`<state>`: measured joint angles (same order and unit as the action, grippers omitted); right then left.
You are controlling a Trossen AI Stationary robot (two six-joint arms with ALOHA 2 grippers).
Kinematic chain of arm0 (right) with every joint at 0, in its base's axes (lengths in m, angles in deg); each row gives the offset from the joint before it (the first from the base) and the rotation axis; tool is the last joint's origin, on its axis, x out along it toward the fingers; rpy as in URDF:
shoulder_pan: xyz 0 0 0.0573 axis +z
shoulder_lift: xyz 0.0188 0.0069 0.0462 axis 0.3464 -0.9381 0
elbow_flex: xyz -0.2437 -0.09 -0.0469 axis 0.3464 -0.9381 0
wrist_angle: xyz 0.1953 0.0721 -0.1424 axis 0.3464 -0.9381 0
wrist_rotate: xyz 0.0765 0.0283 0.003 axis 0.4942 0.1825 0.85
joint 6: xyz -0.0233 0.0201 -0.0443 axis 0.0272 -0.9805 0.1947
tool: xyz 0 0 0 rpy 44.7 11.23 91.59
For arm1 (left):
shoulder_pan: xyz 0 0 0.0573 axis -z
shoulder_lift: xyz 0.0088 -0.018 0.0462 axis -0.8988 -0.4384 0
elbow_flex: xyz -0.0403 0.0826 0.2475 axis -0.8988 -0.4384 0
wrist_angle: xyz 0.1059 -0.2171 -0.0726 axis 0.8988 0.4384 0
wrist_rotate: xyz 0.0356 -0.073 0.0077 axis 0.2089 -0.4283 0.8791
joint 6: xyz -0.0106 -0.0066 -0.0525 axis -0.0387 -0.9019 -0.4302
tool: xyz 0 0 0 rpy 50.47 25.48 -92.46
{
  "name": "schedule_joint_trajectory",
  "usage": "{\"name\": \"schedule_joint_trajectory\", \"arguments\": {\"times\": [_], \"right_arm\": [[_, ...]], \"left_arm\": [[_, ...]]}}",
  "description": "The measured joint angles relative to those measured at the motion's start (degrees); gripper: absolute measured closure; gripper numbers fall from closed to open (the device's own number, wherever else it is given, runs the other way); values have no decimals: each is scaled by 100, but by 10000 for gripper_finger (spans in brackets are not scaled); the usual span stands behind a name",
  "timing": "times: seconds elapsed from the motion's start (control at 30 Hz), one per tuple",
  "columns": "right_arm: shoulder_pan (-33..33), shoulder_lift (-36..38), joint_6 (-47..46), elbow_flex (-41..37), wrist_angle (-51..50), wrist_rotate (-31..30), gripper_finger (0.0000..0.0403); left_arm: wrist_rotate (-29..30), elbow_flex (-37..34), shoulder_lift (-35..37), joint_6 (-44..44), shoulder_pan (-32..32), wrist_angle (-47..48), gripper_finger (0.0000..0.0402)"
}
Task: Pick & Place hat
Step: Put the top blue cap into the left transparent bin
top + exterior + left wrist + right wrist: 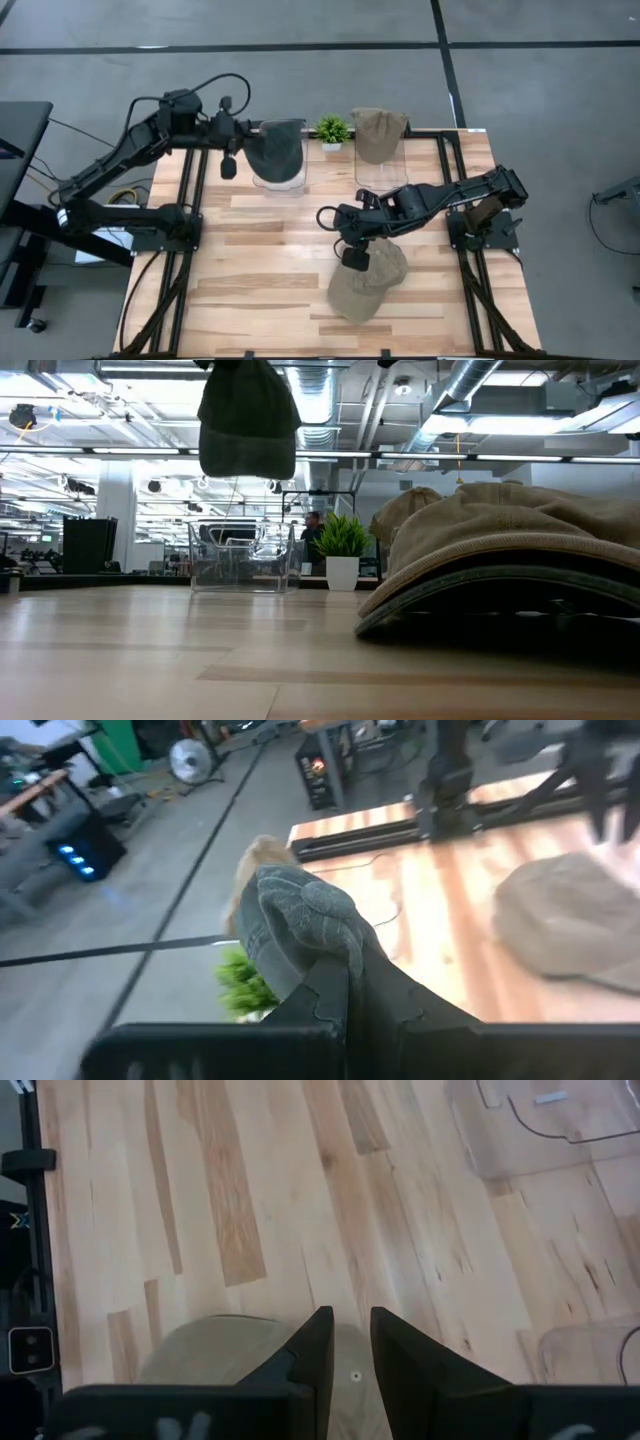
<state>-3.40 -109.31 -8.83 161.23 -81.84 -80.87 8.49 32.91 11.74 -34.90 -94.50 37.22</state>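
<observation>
Four hats in all. A dark green hat (277, 152) hangs clamped in the left gripper (243, 130), up in the air over the clear bin (281, 178) at about eleven o'clock on the table (260, 270). A tan hat (378, 133) sits draped over the second clear bin (381, 172) at about one o'clock. A third, a khaki cap (367, 280), lies stacked on a fourth on the wood near five o'clock. Between the two bins stands one small potted plant (331, 130).

The right gripper (350, 250) hovers well above the cap; its wrist camera shows the fingers (312, 1348) only slightly apart, poised over the cap's crown (220, 1350), not closed on it.

From table height the green hat (247, 418) dangles well above the bin (241, 557), something the overhead picture cannot make plain. That low camera is half blocked by the khaki cap (510, 550) looming close, and it catches a person (314, 532) far back beside the plant (342, 538).
</observation>
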Motion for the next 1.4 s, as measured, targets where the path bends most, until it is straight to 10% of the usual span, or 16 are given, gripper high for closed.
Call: {"name": "schedule_joint_trajectory", "arguments": {"times": [1.4], "right_arm": [[4, 0, 36, 0, 20, -305, 342]], "left_arm": [[-1770, -4, -2212, 1609, -2179, -808, 391]]}}
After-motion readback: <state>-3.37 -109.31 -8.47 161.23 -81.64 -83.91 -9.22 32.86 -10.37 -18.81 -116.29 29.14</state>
